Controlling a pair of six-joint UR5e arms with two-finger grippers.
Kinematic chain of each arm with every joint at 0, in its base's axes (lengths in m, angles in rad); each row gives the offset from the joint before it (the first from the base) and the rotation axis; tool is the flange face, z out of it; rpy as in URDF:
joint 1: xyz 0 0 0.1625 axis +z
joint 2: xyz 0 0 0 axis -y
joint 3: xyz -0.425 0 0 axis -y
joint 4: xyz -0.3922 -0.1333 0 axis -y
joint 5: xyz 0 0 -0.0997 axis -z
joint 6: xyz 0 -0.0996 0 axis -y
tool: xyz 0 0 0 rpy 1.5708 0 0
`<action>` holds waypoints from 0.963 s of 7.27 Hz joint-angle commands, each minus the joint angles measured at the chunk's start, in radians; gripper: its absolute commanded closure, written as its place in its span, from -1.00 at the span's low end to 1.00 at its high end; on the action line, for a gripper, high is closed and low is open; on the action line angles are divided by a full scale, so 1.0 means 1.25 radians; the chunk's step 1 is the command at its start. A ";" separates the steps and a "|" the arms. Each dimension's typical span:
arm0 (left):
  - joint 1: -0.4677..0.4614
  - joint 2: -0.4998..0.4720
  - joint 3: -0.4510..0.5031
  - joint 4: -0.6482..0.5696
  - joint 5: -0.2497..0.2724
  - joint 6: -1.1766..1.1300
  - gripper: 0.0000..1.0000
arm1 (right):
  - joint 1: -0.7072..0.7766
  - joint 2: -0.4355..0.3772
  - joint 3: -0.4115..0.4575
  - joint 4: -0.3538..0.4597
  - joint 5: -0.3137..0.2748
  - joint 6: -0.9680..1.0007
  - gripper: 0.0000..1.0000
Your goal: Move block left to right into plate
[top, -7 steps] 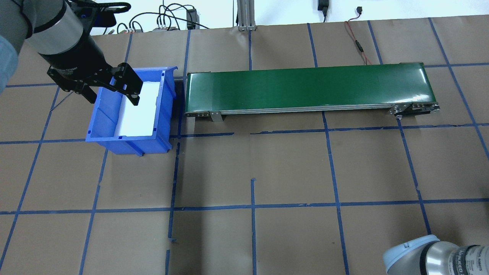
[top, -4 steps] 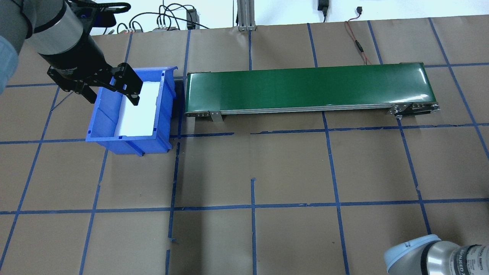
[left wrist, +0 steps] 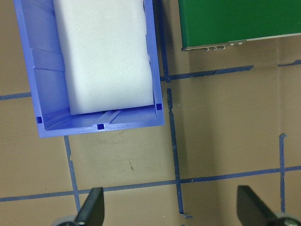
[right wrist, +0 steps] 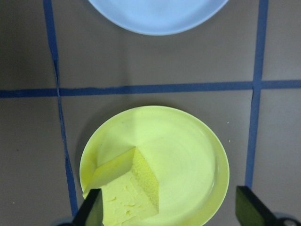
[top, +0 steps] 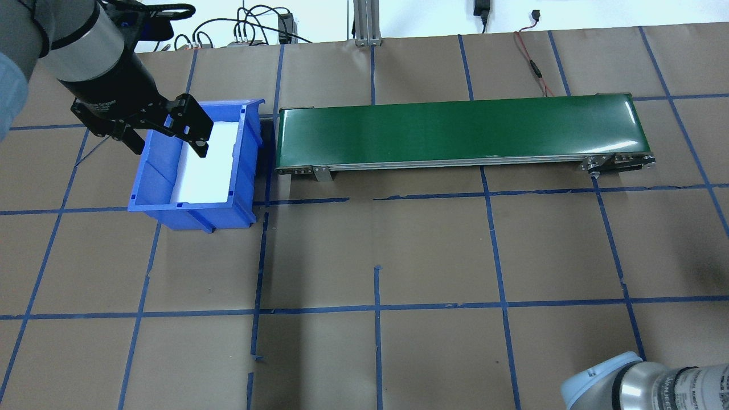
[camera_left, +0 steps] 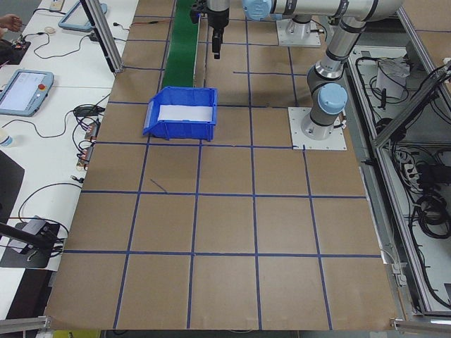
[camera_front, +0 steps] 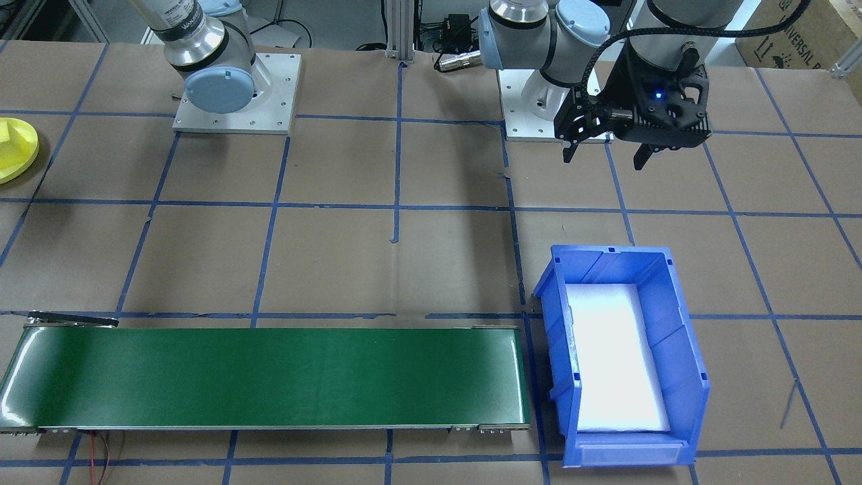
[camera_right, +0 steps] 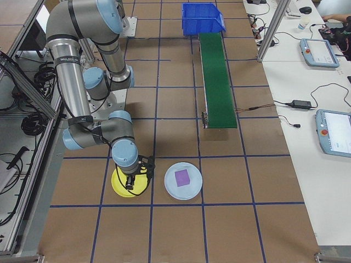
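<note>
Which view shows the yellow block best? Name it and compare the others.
The right wrist-mounted view: the yellow block fills the foreground, lying in the yellow plate. The exterior front-facing view catches only part of the plate and block; the exterior right view hides the block behind the right tool.

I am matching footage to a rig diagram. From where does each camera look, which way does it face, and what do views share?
Front: faces the robot, shows both bases.
Overhead: behind the robot, shows left gripper over blue bin.
Left end: bin near, belt beyond.
Right end: right arm above yellow plate.
Left wrist: down on bin.
Right wrist: down on plate, yellow block.
Most share the bin.
</note>
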 commanded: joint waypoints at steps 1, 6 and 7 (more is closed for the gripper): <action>-0.001 0.000 -0.001 0.000 -0.001 0.000 -1.00 | 0.167 -0.038 -0.140 0.206 -0.005 0.157 -0.99; -0.001 0.000 -0.001 0.000 -0.001 -0.002 -1.00 | 0.699 -0.195 -0.161 0.373 0.006 0.809 -0.99; -0.001 0.000 -0.001 0.000 -0.001 -0.002 -1.00 | 0.804 -0.196 -0.162 0.373 0.023 0.953 -0.99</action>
